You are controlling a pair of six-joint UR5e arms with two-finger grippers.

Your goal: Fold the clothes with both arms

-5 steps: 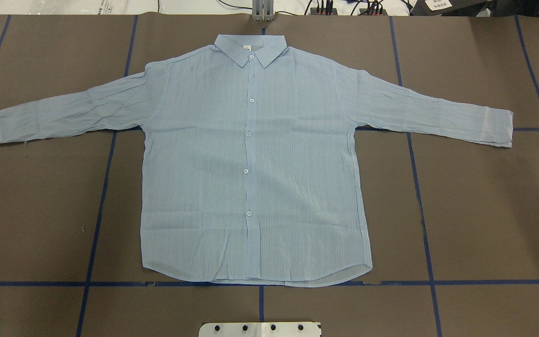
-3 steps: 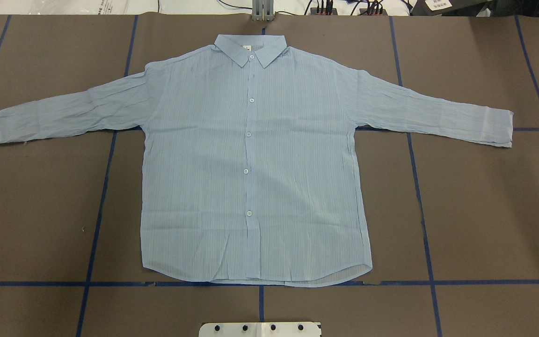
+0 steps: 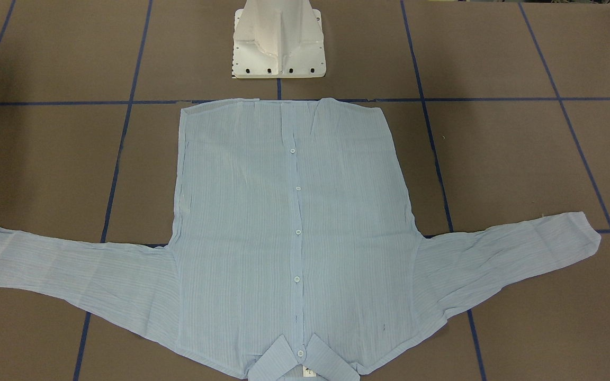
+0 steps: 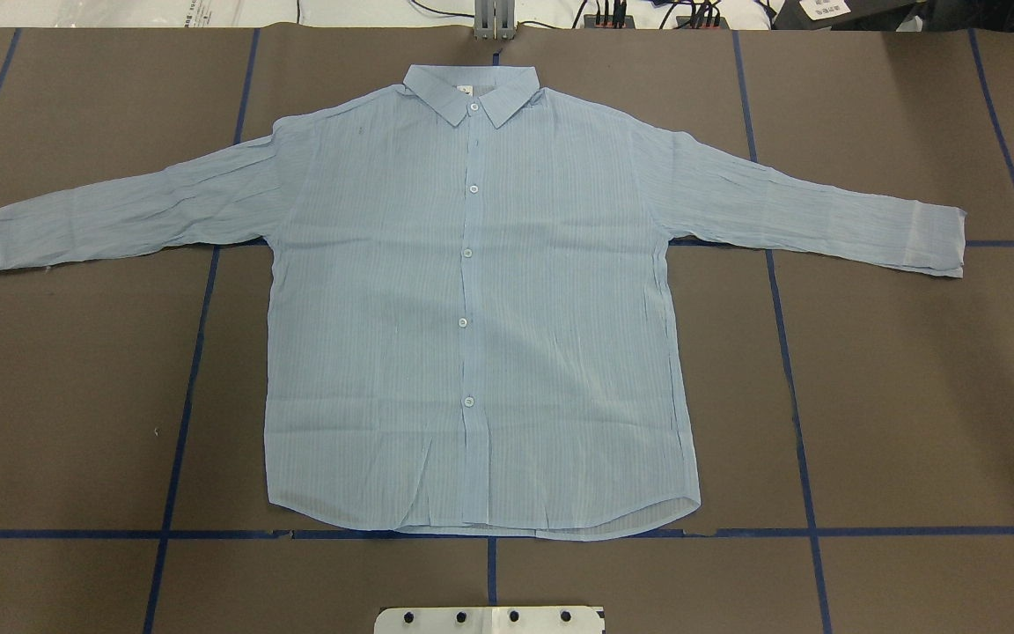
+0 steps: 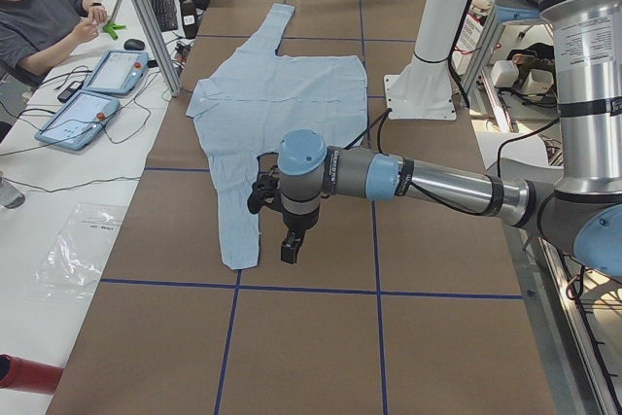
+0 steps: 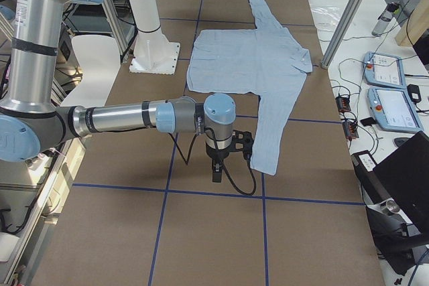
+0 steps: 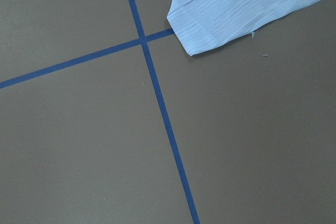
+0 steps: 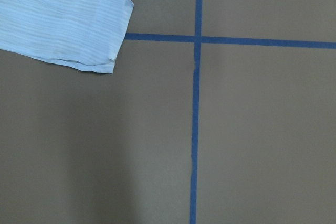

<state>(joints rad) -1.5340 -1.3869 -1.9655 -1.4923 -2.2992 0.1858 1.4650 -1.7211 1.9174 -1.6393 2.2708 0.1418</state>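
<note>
The light-blue shirt [image 4: 472,308] lies flat and buttoned on the brown table, collar [image 4: 472,88] away from the robot, both sleeves spread out sideways. It also fills the front view as the shirt [image 3: 294,222]. In the exterior left view my left gripper [image 5: 290,248] hangs over the table just beside the near sleeve cuff [image 5: 238,255]. In the exterior right view my right gripper [image 6: 216,172] hangs beside the other cuff [image 6: 265,162]. I cannot tell whether either is open or shut. Each wrist view shows a cuff [image 7: 220,14] [image 8: 79,30] on the table and no fingers.
Blue tape lines [image 4: 181,396] divide the table into squares. The white pedestal base [image 3: 278,42] stands behind the shirt's hem. A seated person [image 5: 39,17] and teach pendants [image 5: 97,94] are at the far table edge, with the same pendants [image 6: 392,105] in the right view.
</note>
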